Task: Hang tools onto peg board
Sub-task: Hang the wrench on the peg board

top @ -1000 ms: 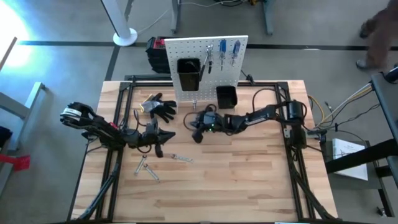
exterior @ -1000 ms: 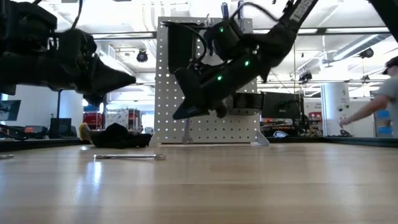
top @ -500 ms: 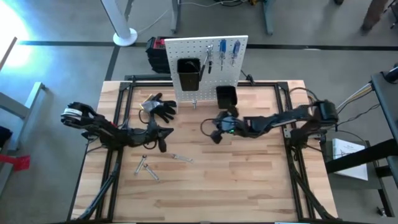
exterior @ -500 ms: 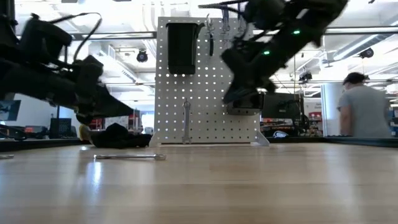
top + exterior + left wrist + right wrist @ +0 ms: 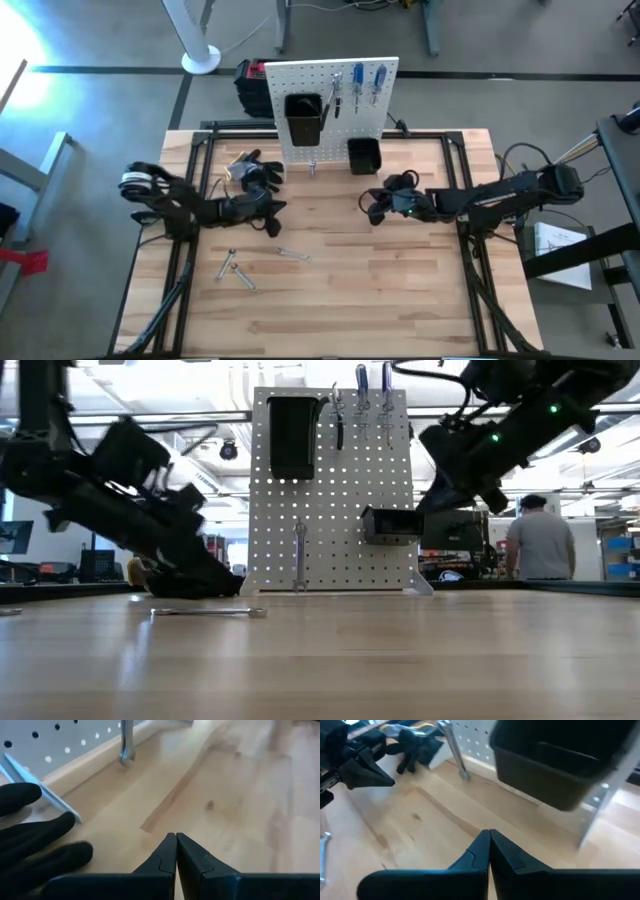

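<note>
The white peg board [image 5: 330,100] stands at the table's far edge with two black bins [image 5: 303,116] [image 5: 363,156]. Dark-handled pliers [image 5: 337,95] and two blue-handled screwdrivers [image 5: 359,84] [image 5: 379,82] hang at its top. A silver wrench [image 5: 299,555] hangs low on the board. Three more wrenches [image 5: 292,255] [image 5: 228,265] [image 5: 245,281] lie flat on the table. My left gripper [image 5: 272,207] is shut and empty, low over the table beside the black gloves [image 5: 256,171]. My right gripper [image 5: 373,208] is shut and empty, above the table in front of the lower bin.
The black gloves lie left of the board's foot, close to my left gripper [image 5: 176,840]. The lower bin [image 5: 555,765] juts out from the board just ahead of my right gripper [image 5: 489,836]. A person [image 5: 540,542] stands in the room beyond the table.
My right gripper has drawn back from the board's lower middle toward the table's right edge, and the silver wrench it covered now hangs alone on the board. My left gripper has gone down and a little toward the far edge, tipping downward near the gloves.
</note>
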`<state>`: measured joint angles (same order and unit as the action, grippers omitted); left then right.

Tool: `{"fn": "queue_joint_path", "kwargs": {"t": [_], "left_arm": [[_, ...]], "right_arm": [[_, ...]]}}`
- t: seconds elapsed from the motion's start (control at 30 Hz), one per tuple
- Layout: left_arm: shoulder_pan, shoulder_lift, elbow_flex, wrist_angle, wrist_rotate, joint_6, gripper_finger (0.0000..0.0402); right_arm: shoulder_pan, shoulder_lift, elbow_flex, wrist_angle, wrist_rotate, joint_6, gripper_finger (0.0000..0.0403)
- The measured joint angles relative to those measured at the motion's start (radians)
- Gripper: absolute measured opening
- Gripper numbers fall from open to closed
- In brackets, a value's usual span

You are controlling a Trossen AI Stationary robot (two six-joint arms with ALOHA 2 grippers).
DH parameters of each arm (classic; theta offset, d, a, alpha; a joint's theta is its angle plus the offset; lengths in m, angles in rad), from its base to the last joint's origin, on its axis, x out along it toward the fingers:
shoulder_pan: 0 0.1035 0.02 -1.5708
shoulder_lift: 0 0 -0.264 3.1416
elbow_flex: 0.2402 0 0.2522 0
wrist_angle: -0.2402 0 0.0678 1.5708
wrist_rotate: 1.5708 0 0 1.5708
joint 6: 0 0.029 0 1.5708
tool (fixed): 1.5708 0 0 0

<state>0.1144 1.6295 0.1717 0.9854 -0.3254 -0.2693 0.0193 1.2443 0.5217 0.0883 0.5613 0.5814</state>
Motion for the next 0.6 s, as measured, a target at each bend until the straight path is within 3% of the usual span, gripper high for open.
{"fn": "queue_joint_path", "kwargs": {"t": [0.2,0.37,0.6], "left_arm": [[0.086,0.127,0.045,0.004,0.004,-0.003,0.0000],[0.154,0.221,0.065,0.100,0.025,-0.012,0.0000],[0.199,0.289,0.067,0.184,0.011,-0.014,0.0000]], "right_arm": [[0.012,0.005,-0.022,-0.003,0.019,0.025,0.0000],[0.018,0.023,-0.020,0.003,0.034,0.031,0.0000],[0.020,0.027,-0.021,-0.001,0.051,0.031,0.0000]]}}
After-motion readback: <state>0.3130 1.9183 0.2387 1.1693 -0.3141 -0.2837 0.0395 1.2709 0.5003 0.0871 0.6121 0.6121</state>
